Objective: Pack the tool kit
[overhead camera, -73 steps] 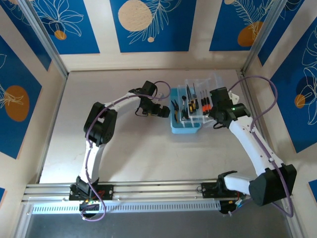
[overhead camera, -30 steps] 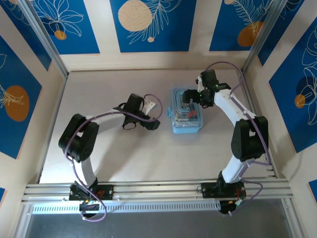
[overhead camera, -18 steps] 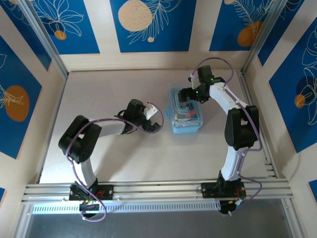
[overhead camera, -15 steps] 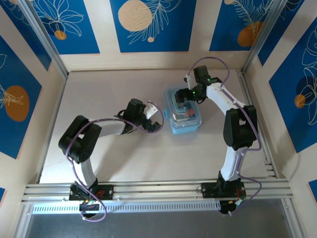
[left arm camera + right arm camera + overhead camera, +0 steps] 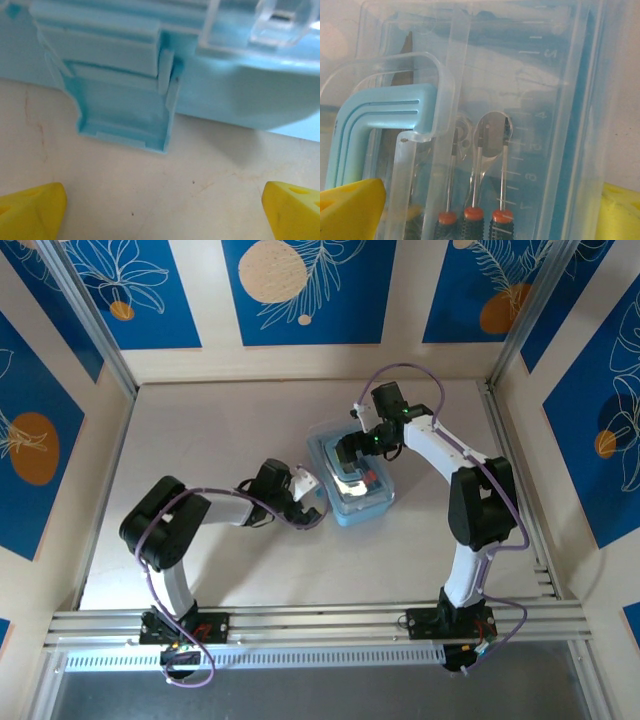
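The tool kit's light-blue case lies mid-table with its clear lid down. My right gripper hovers open over the case's far end. In the right wrist view its yellow fingertips straddle the lid. Under the lid I see red-and-black screwdrivers and the silver ratchet wrench head, and on top of it the light-blue carry handle. My left gripper sits low at the case's left side, open. Its yellow fingertips frame bare table, with the blue side latch just ahead.
The pale table is walled by blue-patterned panels and aluminium posts at the left, back and right. The arm bases' rail runs along the near edge. Free room lies left of and behind the case.
The lid, open earlier, is now down. The case has slid left and nearer with my right gripper over it. My left gripper has stayed low and moved toward the table's near edge.
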Robot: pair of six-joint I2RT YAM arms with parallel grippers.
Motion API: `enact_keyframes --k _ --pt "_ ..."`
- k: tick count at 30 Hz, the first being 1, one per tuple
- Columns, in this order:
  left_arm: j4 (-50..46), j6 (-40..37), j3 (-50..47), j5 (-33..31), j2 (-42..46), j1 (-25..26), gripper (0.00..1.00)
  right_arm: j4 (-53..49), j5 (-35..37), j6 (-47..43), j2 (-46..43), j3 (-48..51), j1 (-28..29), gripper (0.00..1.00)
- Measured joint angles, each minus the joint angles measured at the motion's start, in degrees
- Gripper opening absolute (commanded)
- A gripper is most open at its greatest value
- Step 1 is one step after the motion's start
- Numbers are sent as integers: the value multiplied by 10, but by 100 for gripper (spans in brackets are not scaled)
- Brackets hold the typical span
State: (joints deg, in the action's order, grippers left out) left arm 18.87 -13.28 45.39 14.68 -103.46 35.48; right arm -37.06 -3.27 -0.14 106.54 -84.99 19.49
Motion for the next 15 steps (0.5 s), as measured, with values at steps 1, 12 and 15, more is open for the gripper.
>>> enact_keyframes --k 1,12,15 --pt "1 6 0 -10 -1 1 100 -1 0 0 0 0 0 97" --pt "28 60 4 -77 -16 4 100 -11 0 0 -3 0 0 97" --pt "37 70 4 -83 -21 5 100 -12 0 0 -3 0 0 97"
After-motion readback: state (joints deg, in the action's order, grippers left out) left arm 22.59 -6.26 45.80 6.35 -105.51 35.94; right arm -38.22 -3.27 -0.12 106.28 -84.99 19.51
